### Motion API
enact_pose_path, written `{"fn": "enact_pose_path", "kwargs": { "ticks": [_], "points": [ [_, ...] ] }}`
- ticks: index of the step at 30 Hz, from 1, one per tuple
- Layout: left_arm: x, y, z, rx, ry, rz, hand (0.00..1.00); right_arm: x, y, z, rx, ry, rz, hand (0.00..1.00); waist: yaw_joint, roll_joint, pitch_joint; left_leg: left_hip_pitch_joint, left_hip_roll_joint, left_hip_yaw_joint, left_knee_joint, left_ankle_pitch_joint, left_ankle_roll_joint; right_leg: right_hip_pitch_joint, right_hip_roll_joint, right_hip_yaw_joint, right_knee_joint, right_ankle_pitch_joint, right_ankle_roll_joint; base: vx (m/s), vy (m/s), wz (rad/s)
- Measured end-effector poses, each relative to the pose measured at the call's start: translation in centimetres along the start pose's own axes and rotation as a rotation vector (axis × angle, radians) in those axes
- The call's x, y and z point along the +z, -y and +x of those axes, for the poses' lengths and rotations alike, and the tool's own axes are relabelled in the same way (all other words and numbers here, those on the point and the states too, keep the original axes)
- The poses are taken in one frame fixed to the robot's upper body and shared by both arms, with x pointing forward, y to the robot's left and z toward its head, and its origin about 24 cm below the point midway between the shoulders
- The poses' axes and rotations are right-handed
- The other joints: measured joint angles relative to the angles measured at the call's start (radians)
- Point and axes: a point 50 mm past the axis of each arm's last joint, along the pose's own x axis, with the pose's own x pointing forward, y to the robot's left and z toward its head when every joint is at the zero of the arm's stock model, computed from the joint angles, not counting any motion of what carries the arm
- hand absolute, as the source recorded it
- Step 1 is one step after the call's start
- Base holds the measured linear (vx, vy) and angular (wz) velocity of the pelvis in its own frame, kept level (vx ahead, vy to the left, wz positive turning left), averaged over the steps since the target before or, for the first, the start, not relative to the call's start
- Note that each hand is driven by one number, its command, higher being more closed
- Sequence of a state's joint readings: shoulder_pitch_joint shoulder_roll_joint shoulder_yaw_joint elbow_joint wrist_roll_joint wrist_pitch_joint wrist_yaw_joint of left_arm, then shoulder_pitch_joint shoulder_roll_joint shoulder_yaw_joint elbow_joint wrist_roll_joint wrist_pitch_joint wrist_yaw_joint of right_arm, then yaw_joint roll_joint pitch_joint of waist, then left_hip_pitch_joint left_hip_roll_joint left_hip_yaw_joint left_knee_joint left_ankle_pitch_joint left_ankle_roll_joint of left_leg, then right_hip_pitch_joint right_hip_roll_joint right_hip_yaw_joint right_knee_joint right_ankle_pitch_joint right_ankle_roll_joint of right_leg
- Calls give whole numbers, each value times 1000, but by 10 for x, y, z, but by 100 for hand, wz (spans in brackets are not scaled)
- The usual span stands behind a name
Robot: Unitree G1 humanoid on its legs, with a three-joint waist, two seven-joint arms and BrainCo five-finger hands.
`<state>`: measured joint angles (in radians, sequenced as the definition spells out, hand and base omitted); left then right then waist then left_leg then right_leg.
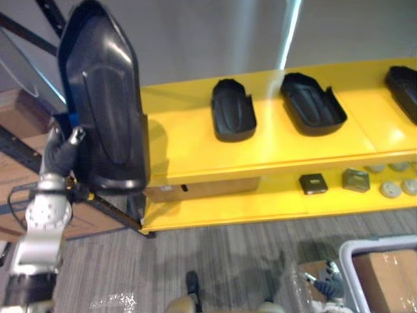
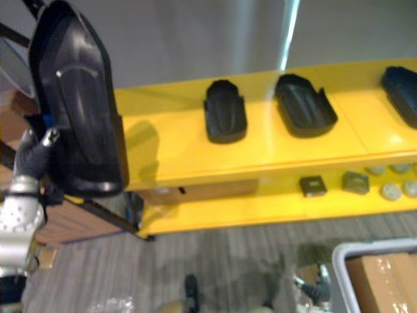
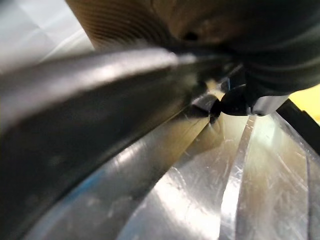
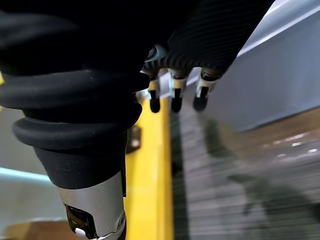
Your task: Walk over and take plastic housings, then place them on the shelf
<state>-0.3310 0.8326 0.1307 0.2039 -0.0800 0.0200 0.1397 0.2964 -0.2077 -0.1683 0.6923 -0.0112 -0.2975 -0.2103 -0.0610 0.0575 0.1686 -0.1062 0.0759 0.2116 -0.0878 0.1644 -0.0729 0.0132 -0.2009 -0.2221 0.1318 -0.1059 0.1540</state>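
Holding a black plastic housing (image 1: 104,98) upright at the left end of the yellow shelf (image 1: 195,150), the left hand (image 1: 62,151) had its fingers and thumb clamped on the left edge. A second housing (image 1: 233,109) and a third housing (image 1: 313,104) lay on the top board. The right hand (image 4: 175,100) hung with fingers loose and straight, holding nothing.

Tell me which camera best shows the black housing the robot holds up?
The left eye view: the whole held housing shows, gripped by the left hand, beside the yellow shelf. The right eye view nearly matches it. The left wrist view catches a close dark stretch of it; the right wrist view faces floor.
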Motion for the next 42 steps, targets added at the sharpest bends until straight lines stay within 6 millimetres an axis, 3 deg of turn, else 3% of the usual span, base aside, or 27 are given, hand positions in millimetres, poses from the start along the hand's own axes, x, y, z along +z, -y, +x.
{"fn": "enact_pose_path", "kwargs": {
  "ticks": [6, 9, 15, 25, 33, 42],
  "points": [
    [-11, -23, 33, 97, -149, 52, 100, -7, 2, 0, 28, -35, -20, 0, -42, 5, 41, 2, 6, 52, 5, 4, -4, -66, -4, 71, 54, -11, -6, -7, 5, -28],
    [-9, -37, 40, 171, -184, 62, 100, -8, -2, 0, 36, -40, -12, 0, -59, 7, 72, 2, 13, 70, 5, 9, -7, -93, 3, 96, 79, -14, -9, -39, -6, -21],
    [-3, -46, 49, 253, -225, 12, 100, -10, -4, -1, 45, -50, -20, 0, -72, 7, 127, -19, 22, 86, 0, 7, -10, -146, 10, 120, 108, -26, -16, -74, -6, -11],
    [-2, -55, 58, 317, -349, -12, 100, 17, -21, 9, 77, 47, 11, 0, -78, -51, 232, -70, 19, 110, 6, 30, 5, -230, 11, 166, 145, -7, -4, 12, -8, -7],
    [20, -55, 70, 287, -288, 67, 100, 36, -25, 18, 64, 98, 64, 0, -68, -46, 274, -74, 18, 112, 7, 30, 6, -245, 11, 170, 160, -17, -9, 17, -9, -1],
    [32, -63, 77, 252, -287, 293, 100, 33, -22, 20, 52, 78, 91, 0, -64, -42, 277, -83, 17, 105, 7, 32, 9, -268, 10, 168, 197, -40, -10, 26, -31, 2]
  ]
}}
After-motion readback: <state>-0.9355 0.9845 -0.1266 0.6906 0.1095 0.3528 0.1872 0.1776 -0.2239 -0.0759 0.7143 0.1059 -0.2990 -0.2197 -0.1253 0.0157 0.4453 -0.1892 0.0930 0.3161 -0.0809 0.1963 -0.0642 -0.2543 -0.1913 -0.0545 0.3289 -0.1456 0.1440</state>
